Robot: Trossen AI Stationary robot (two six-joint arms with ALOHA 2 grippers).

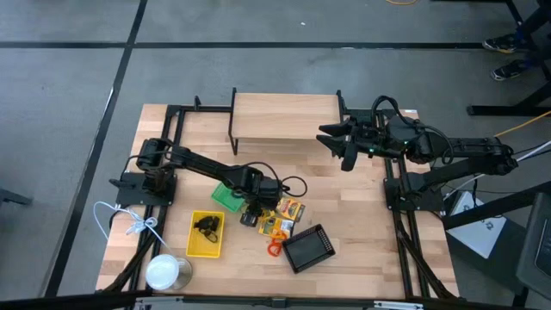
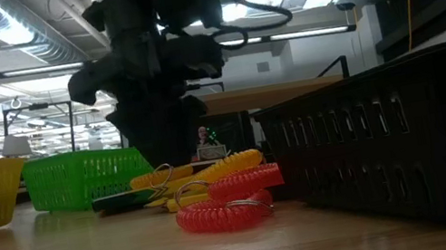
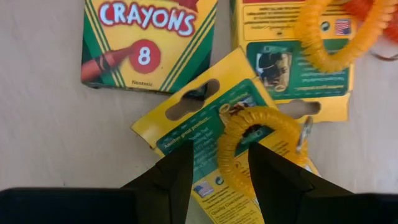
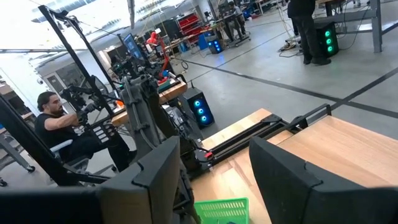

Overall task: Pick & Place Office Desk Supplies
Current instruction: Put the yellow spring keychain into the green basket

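Observation:
My left gripper is open and points down over the crayon boxes at the table's middle. Its fingers straddle one side of a yellow-orange coil loop that lies on a tilted box. A second loop lies on another box. A red-orange loop rests on the table by the black mesh tray. The green tray is beside the gripper. The yellow tray holds black clips. My right gripper is open, raised near the shelf. My left gripper comes at the coil loop from above, pointing down. One fingertip stands in the loop's hole and the other outside its rim. Whether either finger touches the coil, I cannot tell. The loop lies flat on the box.
A raised wooden shelf stands at the table's far side. A white round can and a white cord lie at the near left. A third box lies apart. A person sits beyond the table.

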